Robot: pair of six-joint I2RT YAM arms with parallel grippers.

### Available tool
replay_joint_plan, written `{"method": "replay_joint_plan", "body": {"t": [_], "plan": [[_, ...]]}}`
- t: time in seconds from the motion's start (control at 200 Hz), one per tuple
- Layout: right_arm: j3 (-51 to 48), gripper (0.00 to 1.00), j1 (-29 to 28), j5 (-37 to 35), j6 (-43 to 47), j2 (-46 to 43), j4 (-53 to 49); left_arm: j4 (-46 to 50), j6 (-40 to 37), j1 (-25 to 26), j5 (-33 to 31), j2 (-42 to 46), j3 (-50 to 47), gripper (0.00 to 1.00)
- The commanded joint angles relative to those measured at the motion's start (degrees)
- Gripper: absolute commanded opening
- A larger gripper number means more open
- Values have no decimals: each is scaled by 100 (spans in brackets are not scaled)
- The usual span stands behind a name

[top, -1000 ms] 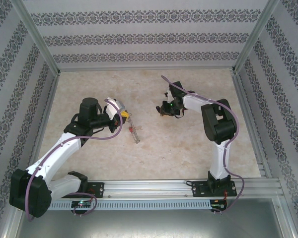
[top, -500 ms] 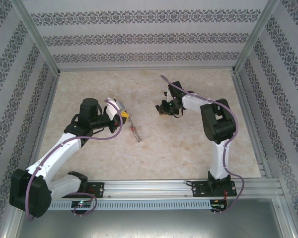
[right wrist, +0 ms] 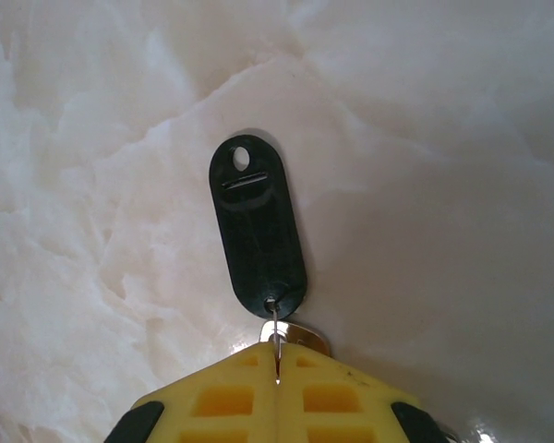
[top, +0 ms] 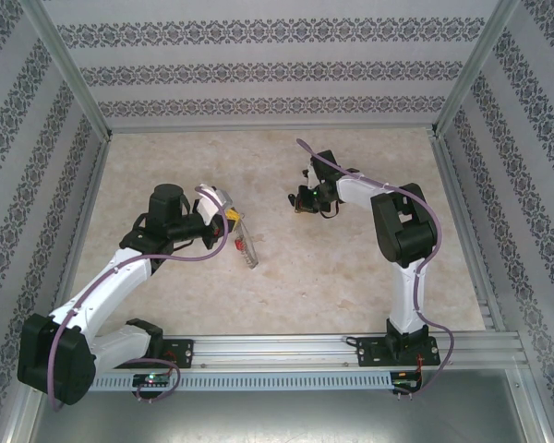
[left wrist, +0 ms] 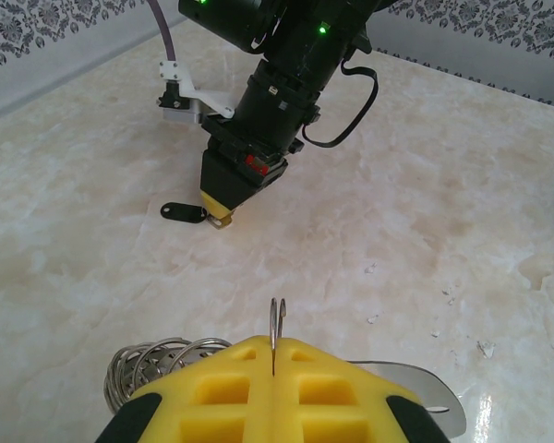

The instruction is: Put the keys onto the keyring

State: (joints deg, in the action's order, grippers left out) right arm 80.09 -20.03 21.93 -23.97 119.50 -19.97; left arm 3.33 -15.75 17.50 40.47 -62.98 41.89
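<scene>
My left gripper (left wrist: pixel 275 349) is shut on the keyring (left wrist: pixel 277 318), whose thin silvery wire stands edge-on between the yellow fingertips. A coil of wire rings (left wrist: pixel 157 362) hangs to its left and a flat metal piece (left wrist: pixel 434 406) to its right. In the top view the keyring (top: pixel 246 249) trails down from the left gripper (top: pixel 234 218). My right gripper (right wrist: pixel 277 355) is low on the table, shut on the small wire loop of a key. Its black oval head (right wrist: pixel 258 231) lies flat ahead of the fingers, and a silvery part (right wrist: pixel 297 334) shows at the tips. The right gripper (left wrist: pixel 223 214) faces the left one across bare marble.
Patterned walls (top: pixel 277 69) and aluminium posts (top: pixel 69 83) box in the marble tabletop (top: pixel 351 277). A metal rail (top: pixel 286 351) runs along the near edge by the arm bases. About a gripper's length of bare marble separates the two grippers.
The right gripper has closed on the key's loop and shifted slightly left. The strung pieces under the left gripper have swung a little; the left arm has hardly moved.
</scene>
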Motion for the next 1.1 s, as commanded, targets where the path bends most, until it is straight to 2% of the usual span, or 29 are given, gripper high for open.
{"method": "replay_joint_plan", "body": {"t": [0.0,0.43,0.6,0.809,0.919,1.029,1.099], "plan": [[-109,0,-12,195,397,-285,119,-343,76,-70,137,93,19,0],[-1151,0,144,1141,2978,-1726,453,-139,-322,-63,116,-83,192,0],[-1277,0,88,1590,4152,-2244,116,-114,-713,-62,138,-321,401,0],[-1248,0,9,1984,4717,-2800,-445,123,-1340,-51,415,-755,856,0],[-1412,0,-167,2168,4953,-3180,-458,-302,-1515,-42,567,-828,798,0],[-1379,0,-335,2199,4768,-3440,-519,-876,-1656,3,987,-815,649,0],[-1348,0,-495,2157,4660,-3564,-526,-1286,-1668,104,948,-840,547,0]]}}
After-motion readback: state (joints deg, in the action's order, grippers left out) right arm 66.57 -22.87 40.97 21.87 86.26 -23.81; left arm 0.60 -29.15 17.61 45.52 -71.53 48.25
